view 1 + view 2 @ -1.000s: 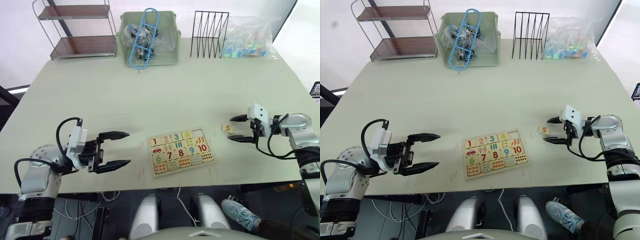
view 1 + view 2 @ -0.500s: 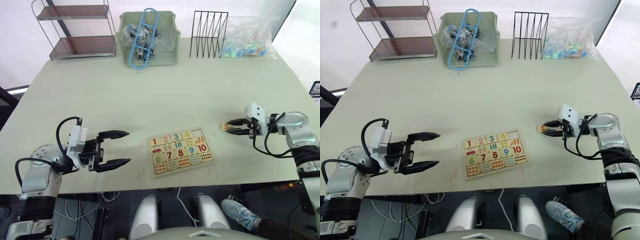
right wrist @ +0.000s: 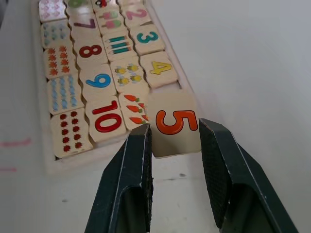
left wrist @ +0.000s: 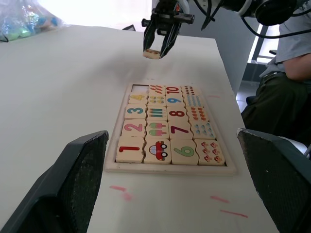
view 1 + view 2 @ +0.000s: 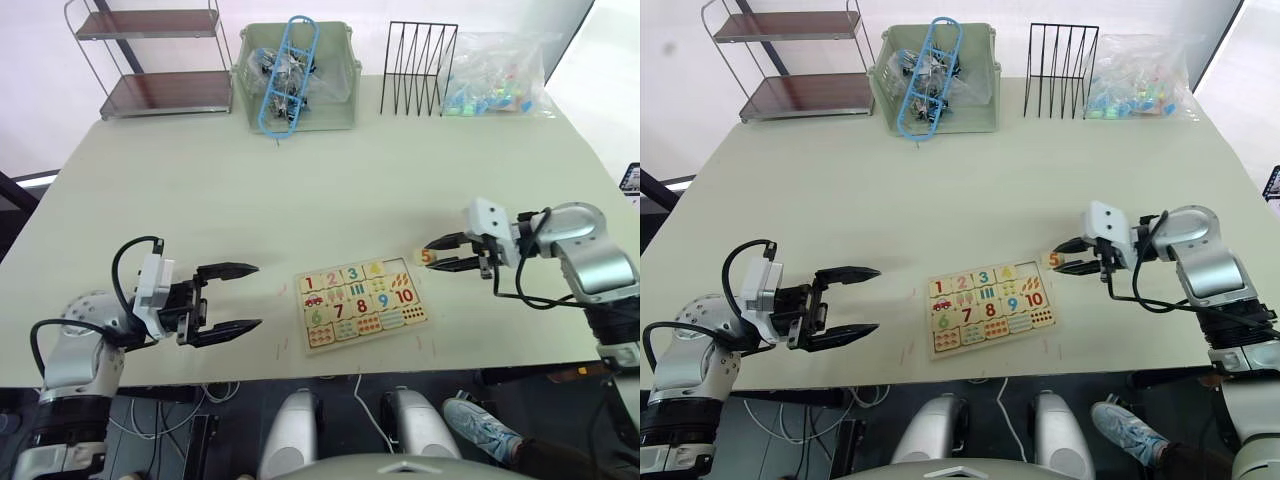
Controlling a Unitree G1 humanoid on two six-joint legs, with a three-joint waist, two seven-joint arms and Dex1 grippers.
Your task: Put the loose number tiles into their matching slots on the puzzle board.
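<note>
Tile 5 (image 3: 176, 127) pinched between right gripper (image 3: 176, 138) fingers, beside puzzle board (image 5: 364, 305), left gripper (image 5: 240, 297) jaws wide

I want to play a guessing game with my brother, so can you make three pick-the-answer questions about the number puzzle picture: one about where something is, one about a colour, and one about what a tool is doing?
1. Where is the 5 tile?
A. In the right tool, near the puzzle board
B. In the green bin
C. On the shelf

2. What colour is the 3 on the board?
A. Red
B. Green
C. Yellow

3. What is the left tool doing?
A. Holding a tile
B. Pressing the board
C. Open and empty

Answers: 1 A, its fingers grip the tile beside the board's corner. 2 B, the digit is teal-green. 3 C, its fingers are spread with nothing between.
</note>
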